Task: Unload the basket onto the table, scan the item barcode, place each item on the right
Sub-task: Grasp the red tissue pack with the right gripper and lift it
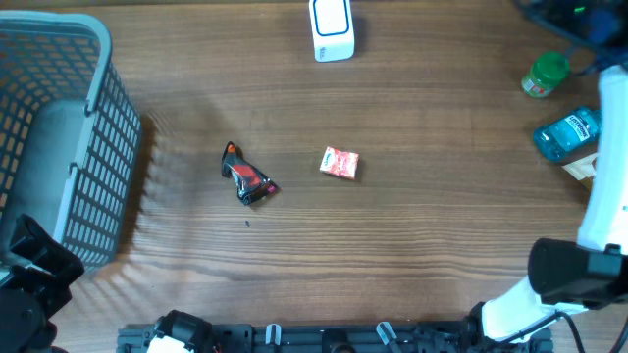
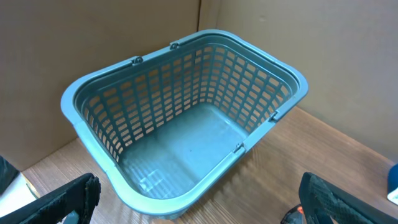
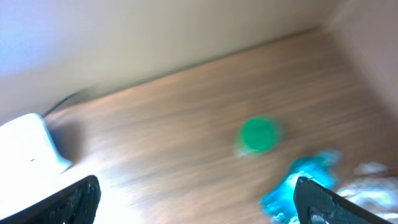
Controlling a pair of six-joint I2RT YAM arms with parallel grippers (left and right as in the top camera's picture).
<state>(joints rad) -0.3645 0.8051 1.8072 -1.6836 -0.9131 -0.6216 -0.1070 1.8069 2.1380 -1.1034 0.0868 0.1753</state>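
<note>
Your left tool [image 2: 199, 208] and right tool [image 3: 199, 208] gape open; pinch the small red packet [image 1: 340, 163], likely light and soft, across its edges.

Blue-grey lattice basket [image 1: 108, 137] — red-orange packet [image 1: 340, 163]

A wood-grain table [image 1: 412, 245] meets plain brown walls [image 2: 93, 37] under even light.

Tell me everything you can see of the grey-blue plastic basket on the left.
The grey-blue plastic lattice basket stands upright at the left end of the wooden table, partly cut off in the overhead view. It is rectangular with rounded corners, a thick rim with small clips, and grid-perforated walls tapering to a solid floor. It is empty; only the table touches it.
</note>
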